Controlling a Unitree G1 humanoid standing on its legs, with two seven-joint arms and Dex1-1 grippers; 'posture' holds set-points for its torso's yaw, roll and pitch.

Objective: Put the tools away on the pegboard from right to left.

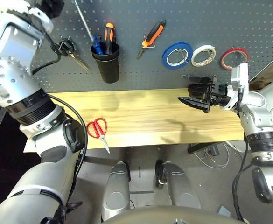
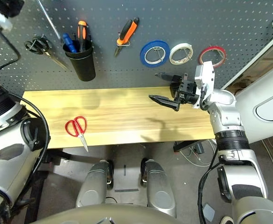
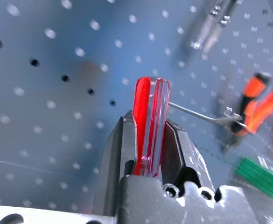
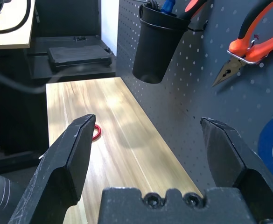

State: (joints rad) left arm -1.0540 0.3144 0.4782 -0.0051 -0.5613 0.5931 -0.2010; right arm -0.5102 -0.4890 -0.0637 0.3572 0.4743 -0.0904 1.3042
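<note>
On the dark grey pegboard (image 1: 183,23) the thin red tape ring (image 1: 234,58) hangs at the far right, and the orange-and-black pliers (image 1: 152,37) hang left of the tape rolls. My left gripper (image 3: 148,126) is shut on the red-handled screwdriver (image 3: 150,116), held up against the board at the upper left. Its thin metal shaft (image 1: 84,21) slants down toward the black cup (image 1: 105,60). The red-handled scissors (image 1: 98,129) lie on the table's front left. Over the table's right end, my right gripper (image 1: 183,87) is open and holds nothing.
A blue tape roll (image 1: 177,54) and a white one (image 1: 203,55) hang between the pliers and the red ring. Black-handled scissors (image 1: 68,50) hang left of the cup, which holds other screwdrivers. The light wooden tabletop (image 1: 145,112) runs below the board.
</note>
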